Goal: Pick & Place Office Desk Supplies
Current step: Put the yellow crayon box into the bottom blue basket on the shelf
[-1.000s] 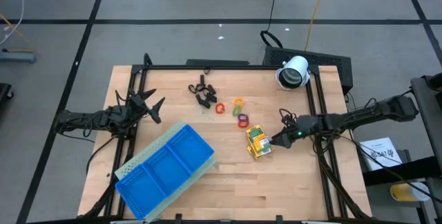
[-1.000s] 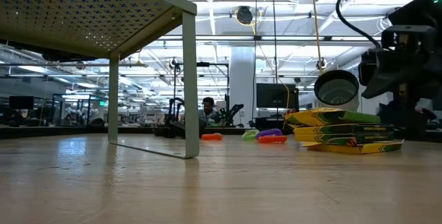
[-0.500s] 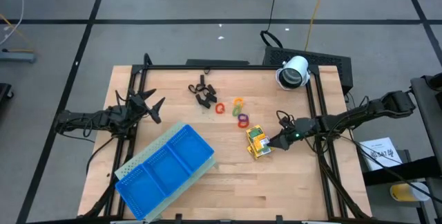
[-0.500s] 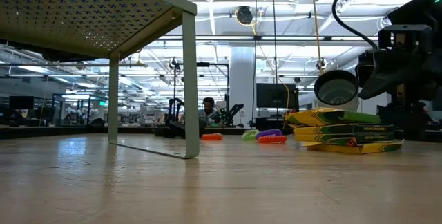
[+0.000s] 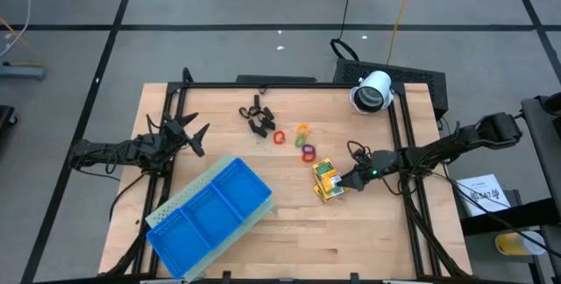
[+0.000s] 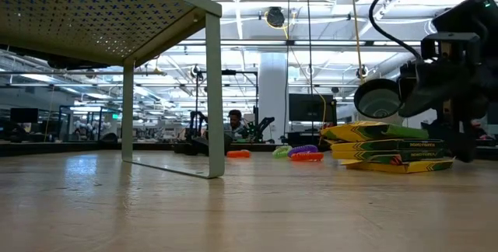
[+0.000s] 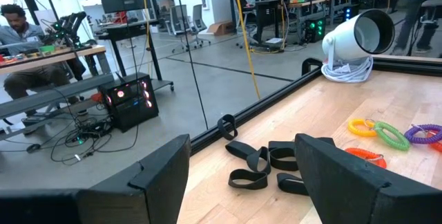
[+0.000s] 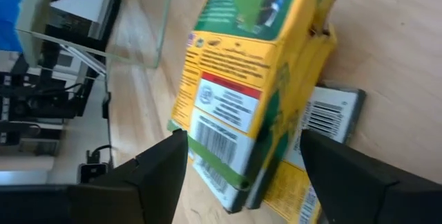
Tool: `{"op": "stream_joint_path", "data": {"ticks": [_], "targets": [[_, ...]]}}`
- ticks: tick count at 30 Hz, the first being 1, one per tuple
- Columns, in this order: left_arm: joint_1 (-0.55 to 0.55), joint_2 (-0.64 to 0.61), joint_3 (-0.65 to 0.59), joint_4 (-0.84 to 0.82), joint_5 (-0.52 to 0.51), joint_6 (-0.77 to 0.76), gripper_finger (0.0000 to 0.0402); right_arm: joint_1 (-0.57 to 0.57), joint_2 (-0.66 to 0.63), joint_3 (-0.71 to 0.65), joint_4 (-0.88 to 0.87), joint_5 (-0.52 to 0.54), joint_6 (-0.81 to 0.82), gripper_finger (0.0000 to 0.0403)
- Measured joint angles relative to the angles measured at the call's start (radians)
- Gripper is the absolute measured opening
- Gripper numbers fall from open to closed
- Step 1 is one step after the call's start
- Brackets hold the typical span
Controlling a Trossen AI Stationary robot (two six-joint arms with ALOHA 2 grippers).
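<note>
From above I see my right claw [image 5: 348, 179] at centre-right, fingers spread wide, just beside the yellow packs [image 5: 327, 181] on the counter [image 5: 368, 231]. The black clips [image 5: 257, 116] and coloured rings [image 5: 298, 140] lie above them. The left claw [image 5: 198, 135] waits mid-left — open too.

Low view: the packs [image 6: 385, 148] sit stacked at right.

Right wrist: the packs [image 8: 255, 86] fill the frame between my fingers [image 8: 148, 175] — nothing gripped.

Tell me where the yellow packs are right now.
In the high view the yellow packs lie stacked right of the table's centre, just below the purple ring, with the right gripper open at their right edge.
</note>
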Motion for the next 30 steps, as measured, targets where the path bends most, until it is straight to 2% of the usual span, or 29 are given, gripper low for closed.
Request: {"op": "stream_joint_path", "data": {"ticks": [21, 30], "targets": [[0.000, 0.000, 0.000, 0.000, 0.000, 0.000, 0.0269, 0.000, 0.034, 0.000, 0.031, 0.000, -0.016, 0.0120], [0.000, 0.000, 0.000, 0.000, 0.000, 0.000, 0.0269, 0.000, 0.034, 0.000, 0.100, 0.000, -0.096, 0.0063]]}}
